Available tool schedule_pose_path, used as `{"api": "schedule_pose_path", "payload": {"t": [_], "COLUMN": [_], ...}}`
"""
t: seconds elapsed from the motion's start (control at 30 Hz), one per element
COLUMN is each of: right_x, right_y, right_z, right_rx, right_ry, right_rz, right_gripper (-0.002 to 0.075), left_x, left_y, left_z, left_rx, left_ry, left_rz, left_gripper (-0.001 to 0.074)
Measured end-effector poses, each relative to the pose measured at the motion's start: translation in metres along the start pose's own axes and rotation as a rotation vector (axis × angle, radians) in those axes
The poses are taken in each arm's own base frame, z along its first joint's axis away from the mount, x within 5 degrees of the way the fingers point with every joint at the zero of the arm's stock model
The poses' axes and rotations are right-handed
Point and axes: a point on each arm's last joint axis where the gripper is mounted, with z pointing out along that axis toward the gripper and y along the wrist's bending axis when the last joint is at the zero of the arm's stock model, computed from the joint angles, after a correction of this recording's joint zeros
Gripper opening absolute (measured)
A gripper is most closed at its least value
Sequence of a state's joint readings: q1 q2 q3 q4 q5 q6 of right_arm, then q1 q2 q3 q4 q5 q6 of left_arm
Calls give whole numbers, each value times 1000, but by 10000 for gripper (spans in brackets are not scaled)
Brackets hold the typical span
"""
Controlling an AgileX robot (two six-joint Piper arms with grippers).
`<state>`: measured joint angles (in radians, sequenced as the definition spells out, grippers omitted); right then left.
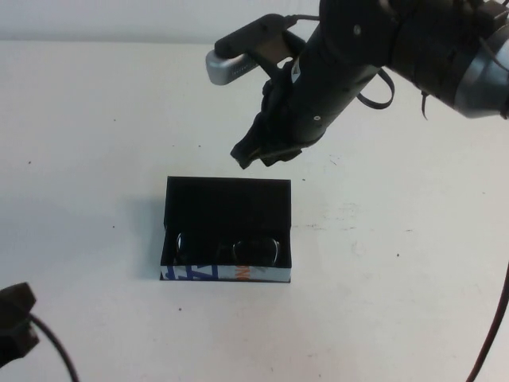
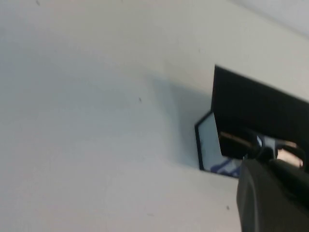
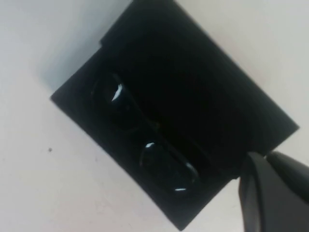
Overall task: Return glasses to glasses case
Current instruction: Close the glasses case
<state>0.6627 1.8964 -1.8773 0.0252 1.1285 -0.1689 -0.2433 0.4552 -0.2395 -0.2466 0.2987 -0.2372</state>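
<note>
The glasses case [image 1: 227,273] lies open in the middle of the table, its black lid folded back and its blue, white and orange front edge facing me. Inside it lie the dark-framed glasses [image 1: 238,251], lenses glinting. My right gripper [image 1: 258,153] hangs shut and empty above the table just behind the case's far right corner. From the right wrist the glasses [image 3: 145,140] show inside the case [image 3: 203,82], with the right gripper [image 3: 275,188] off one corner. My left gripper [image 1: 14,322] hangs above the near left table edge, far from the case [image 2: 260,111].
White tabletop [image 1: 398,263] surrounds the case on all sides. A black cable [image 1: 56,350] trails from the left arm at the near left. The right arm's bulk [image 1: 358,56] reaches in from the far right.
</note>
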Motion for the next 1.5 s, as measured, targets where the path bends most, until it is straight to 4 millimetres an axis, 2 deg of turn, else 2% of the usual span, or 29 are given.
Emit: {"api": "schedule_pose_path", "payload": {"t": [0.2,0.33,0.57,1.0,1.27,1.5], "right_x": [3,4,0,-24,-30,-26], "right_y": [-29,-46,-51,-60,-66,-85], "right_z": [-1,5,15,36,62,77], "right_rx": [-32,-69,-83,-88,-113,-146], "right_ry": [-22,1,21,-20,-8,-17], "right_rz": [121,189,201,193,206,278], "right_gripper": [-11,-11,-11,-11,-11,-11], "left_x": [-13,-21,-20,16,31,32], "left_y": [-31,-50,-78,-63,-51,-39], "left_z": [43,67,97,166,190,201], "left_rx": [22,81,327,380,335,311], "left_ry": [342,528,634,712,702,677], "left_rz": [193,311,315,258,269,258], "left_gripper": [-4,-4,-4,-4,-4,-4]}}
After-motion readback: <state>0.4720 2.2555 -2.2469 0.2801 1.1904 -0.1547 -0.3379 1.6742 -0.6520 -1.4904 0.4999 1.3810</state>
